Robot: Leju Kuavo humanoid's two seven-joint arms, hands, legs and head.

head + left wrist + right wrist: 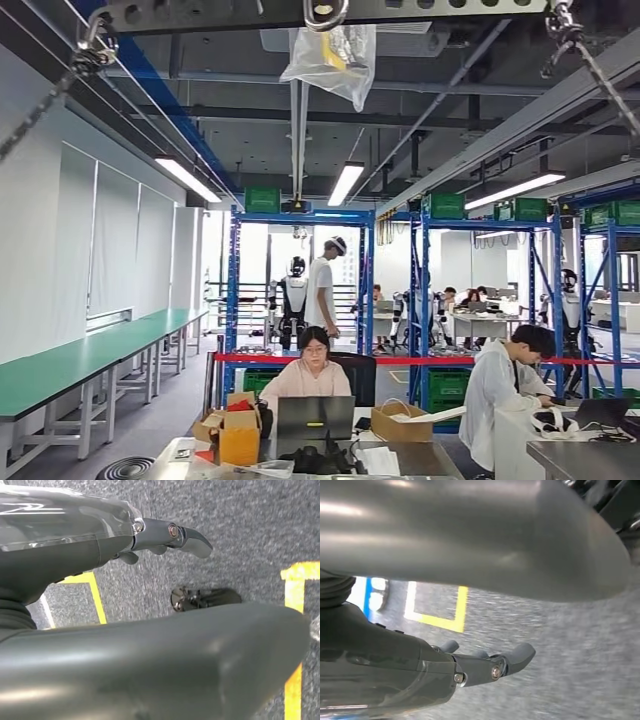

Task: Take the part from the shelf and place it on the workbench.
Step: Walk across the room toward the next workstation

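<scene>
The robot is standing in a large workshop and looking straight ahead, not down, so the head view is showing the hall rather than any work area close to it. Blue shelves (298,290) are standing far ahead, behind a red barrier tape (317,358), with green crates (262,199) on their top level. I cannot tell which part the task means; nothing on those shelves is clear enough to name as the part. A long green workbench (90,355) is running along the left wall, and this is probably the place where the part should go.

Both arms are hanging down at the robot's sides, and this is why each wrist camera is looking at the grey carpet floor (245,525) with yellow marking lines (94,595). The left hand (166,537) is holding nothing; its dark fingers are lying stretched out and loosely apart, with the thick thumb crossing the near part of the picture. The right hand (486,665) is in the same relaxed pose, fingers extended and holding nothing. The right wrist picture is a little blurred.

In my judgement the task is at its very beginning: the robot is not yet near a shelf, and it must first walk there before any reaching.

A seated person (308,375) is working at a laptop (315,415) on a desk directly ahead, beside a cardboard box (240,432).
</scene>
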